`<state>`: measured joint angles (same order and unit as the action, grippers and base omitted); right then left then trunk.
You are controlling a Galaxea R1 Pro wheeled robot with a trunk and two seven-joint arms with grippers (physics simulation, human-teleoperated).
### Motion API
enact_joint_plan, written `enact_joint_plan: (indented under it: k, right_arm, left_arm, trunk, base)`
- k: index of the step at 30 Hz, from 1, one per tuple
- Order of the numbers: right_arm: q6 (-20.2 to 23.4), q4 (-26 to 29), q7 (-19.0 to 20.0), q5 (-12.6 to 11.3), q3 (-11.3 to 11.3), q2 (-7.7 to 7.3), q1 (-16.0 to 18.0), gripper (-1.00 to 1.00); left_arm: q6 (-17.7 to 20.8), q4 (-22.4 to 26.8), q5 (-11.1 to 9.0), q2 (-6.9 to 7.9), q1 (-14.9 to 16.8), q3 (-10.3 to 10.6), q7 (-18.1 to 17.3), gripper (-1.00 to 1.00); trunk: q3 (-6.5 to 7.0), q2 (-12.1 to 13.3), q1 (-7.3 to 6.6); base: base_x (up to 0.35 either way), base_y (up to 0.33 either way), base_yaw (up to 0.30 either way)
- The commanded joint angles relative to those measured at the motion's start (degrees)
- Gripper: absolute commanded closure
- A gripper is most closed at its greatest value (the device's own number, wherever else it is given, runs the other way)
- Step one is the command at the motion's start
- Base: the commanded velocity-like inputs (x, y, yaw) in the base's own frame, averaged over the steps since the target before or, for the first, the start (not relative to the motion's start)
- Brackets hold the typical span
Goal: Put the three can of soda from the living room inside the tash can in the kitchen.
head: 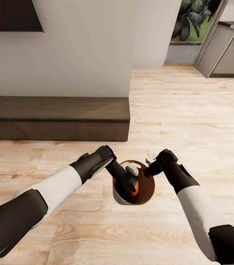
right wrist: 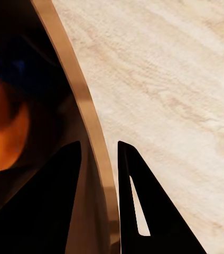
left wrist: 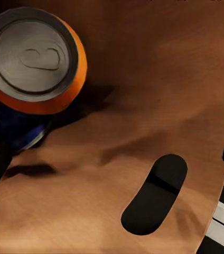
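Observation:
I hold the tash can (head: 147, 192), a small bucket with a copper-brown inside, above the wood floor in front of me. My right gripper (head: 149, 170) is shut on its rim (right wrist: 75, 90), one finger inside and one outside. My left gripper (head: 130, 183) reaches down into the bucket and looks open, with nothing between its fingers. One orange can of soda (left wrist: 33, 58) with a silver end rests inside against the wall (left wrist: 159, 79), near the slot-shaped handle hole (left wrist: 154, 196). Its orange side also shows as a can (head: 134, 188) under my left gripper and as a blurred can (right wrist: 1, 127).
A long low dark-brown cabinet (head: 58, 117) runs along the white wall ahead on the left. A dark screen (head: 10, 14) hangs above it. Light wood floor (head: 190, 117) stretches to the right toward a glass door with plants (head: 190, 22) and grey cabinets (head: 227, 48).

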<state>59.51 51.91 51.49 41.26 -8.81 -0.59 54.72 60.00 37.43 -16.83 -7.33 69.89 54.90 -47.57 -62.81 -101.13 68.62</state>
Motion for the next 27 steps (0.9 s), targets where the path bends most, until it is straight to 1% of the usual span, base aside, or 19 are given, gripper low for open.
enact_joint_plan:
  k: [1,6,8,9,11,12,14,15,16,17,18,19,20,21,22,23,25,26,27]
  right_arm:
    - [0.5,0.0,0.4,-0.8,0.1,-0.06,0.0,1.00]
    - [0.5,0.0,0.4,-0.9,0.1,-0.10,0.0,1.00]
    - [0.5,0.0,0.4,-0.9,0.2,-0.11,0.0,1.00]
    - [0.5,-0.1,0.4,-0.9,0.2,-0.11,0.0,1.00]
    - [0.5,-0.1,0.4,-1.0,0.2,-0.11,0.0,1.00]
    - [0.5,-0.1,0.4,-1.0,0.2,-0.11,0.0,1.00]
    - [0.5,-0.1,0.4,-1.0,0.3,-0.11,0.0,1.00]
    - [0.5,-0.1,0.4,-1.1,0.3,-0.11,0.0,1.00]
    - [0.5,-0.1,0.4,-1.1,0.3,-0.11,0.0,1.00]
    - [0.5,-0.1,0.4,-1.1,0.3,-0.19,0.0,1.00]
    - [0.5,-0.1,0.4,-1.1,0.3,-0.23,0.0,1.00]
    - [0.5,-0.1,0.4,-1.1,0.3,-0.28,0.0,1.00]
    - [0.5,-0.1,0.4,-1.1,0.3,-0.30,0.0,1.00]
    - [0.5,-0.1,0.4,-1.1,0.4,-0.33,0.0,1.00]
    - [0.5,-0.1,0.4,-1.1,0.4,-0.34,0.0,1.00]
    - [0.5,-0.1,0.4,-1.1,0.4,-0.35,0.0,1.00]
    - [0.5,-0.1,0.4,-1.1,0.4,-0.36,0.0,1.00]
    - [0.5,-0.1,0.4,-1.1,0.4,-0.42,0.0,1.00]
    - [0.5,-0.1,0.5,-1.1,0.5,-0.53,0.0,1.00]
  left_arm:
    - [0.0,0.0,2.1,0.16,0.0,0.2,0.1,-1.00]
    - [0.0,2.5,2.1,0.71,0.0,0.2,-0.1,-1.00]
    - [0.0,5.2,2.0,0.82,0.0,0.1,-0.3,-1.00]
    - [0.0,7.3,1.9,1.09,0.0,-0.1,-0.4,-1.00]
    - [0.0,10.5,1.8,2.63,-0.3,-0.3,-0.6,-1.00]
    - [0.0,13.0,1.6,4.28,-0.6,-0.5,-0.7,-1.00]
    - [0.0,18.7,1.1,8.55,-0.9,-1.7,-1.2,-1.00]
    - [0.0,21.8,0.8,10.90,-1.4,-3.3,-2.0,-1.00]
    - [0.0,23.2,0.7,11.99,-1.7,-4.5,-2.5,-1.00]
    - [0.0,27.4,0.5,14.96,-3.2,-9.3,-4.2,-1.00]
    - [0.0,28.7,0.4,15.86,-3.8,-11.2,-4.7,-1.00]
    - [0.0,31.0,0.4,17.44,-5.0,-15.0,-5.4,-1.00]
    - [-0.4,32.0,0.4,18.16,-5.6,-16.9,-5.7,-1.00]
    - [-1.1,33.4,0.4,19.44,-6.7,-20.1,-6.4,-1.00]
    - [-1.4,33.9,0.3,20.02,-7.2,-21.5,-6.8,-1.00]
    - [-2.2,34.7,0.3,21.21,-7.9,-23.9,-8.2,-1.00]
    - [-3.2,35.2,0.3,22.71,-8.4,-26.1,-10.2,-1.00]
    - [-5.4,35.3,0.3,25.09,-8.9,-29.9,-13.8,-1.00]
    - [-8.1,35.3,0.4,26.63,-10.2,-34.3,-16.7,-1.00]
  trunk:
    - [0.00,0.0,0.00]
    - [0.00,0.0,0.00]
    - [0.00,0.0,0.00]
    - [0.00,0.0,0.00]
    - [0.00,0.0,0.00]
    - [0.00,0.0,0.00]
    - [0.00,0.0,0.00]
    - [0.00,0.0,0.00]
    - [0.00,0.0,0.00]
    - [0.00,0.0,0.00]
    - [0.00,0.0,0.00]
    - [0.00,0.0,0.00]
    - [0.00,0.0,0.00]
    - [0.00,0.0,0.00]
    - [0.00,0.0,0.00]
    - [0.00,0.0,0.00]
    - [0.00,0.0,0.00]
    - [0.00,0.0,0.00]
    - [0.00,0.0,0.00]
  base:
    - [0.000,0.000,0.000]
    - [0.000,0.000,0.000]
    - [0.000,0.000,0.000]
    - [0.000,0.000,0.000]
    - [0.000,0.000,0.000]
    - [0.000,0.000,0.000]
    - [0.000,0.000,0.000]
    - [0.000,0.000,0.000]
    - [0.000,0.000,0.000]
    - [0.000,0.000,0.000]
    - [0.000,0.000,0.000]
    - [0.000,0.000,0.000]
    - [0.000,0.000,0.000]
    - [0.000,0.000,0.000]
    - [0.000,0.000,0.000]
    - [0.000,0.000,0.000]
    - [0.000,0.000,0.000]
    - [0.000,0.000,0.000]
    - [0.000,0.000,0.000]
